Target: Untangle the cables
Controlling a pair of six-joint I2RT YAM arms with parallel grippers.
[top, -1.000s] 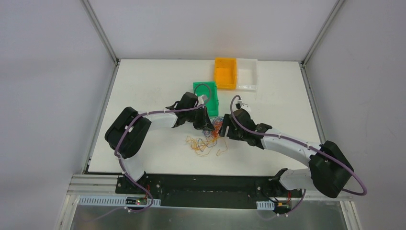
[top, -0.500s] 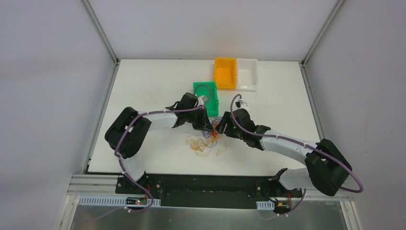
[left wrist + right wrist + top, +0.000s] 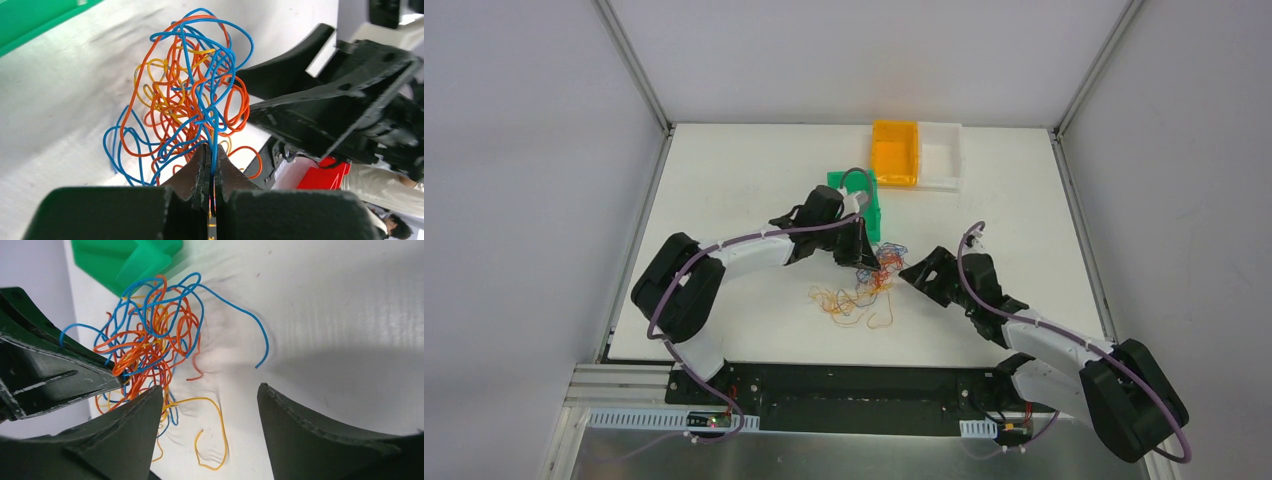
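Observation:
The cables (image 3: 192,95) form a tangle of thin blue, orange and yellow strands that hangs from my left gripper (image 3: 210,150). That gripper is shut on a blue strand, with an orange-yellow strand also in the gap. From above, the left gripper (image 3: 867,256) holds the bunch (image 3: 882,268) just over the table, and more loose cables (image 3: 839,301) lie below it. My right gripper (image 3: 210,389) stands open to the right of the tangle (image 3: 150,340) with nothing between its fingers. A single yellow strand (image 3: 217,432) lies on the table under it.
A green bin (image 3: 870,203) sits just behind the left gripper, partly hidden by the arm. An orange bin (image 3: 895,152) and a clear white bin (image 3: 941,155) stand at the far edge. Grey walls enclose the white table (image 3: 734,190).
My right gripper has turned but is still right beside the tangle. The left gripper stays shut on the cables and has risen slightly.

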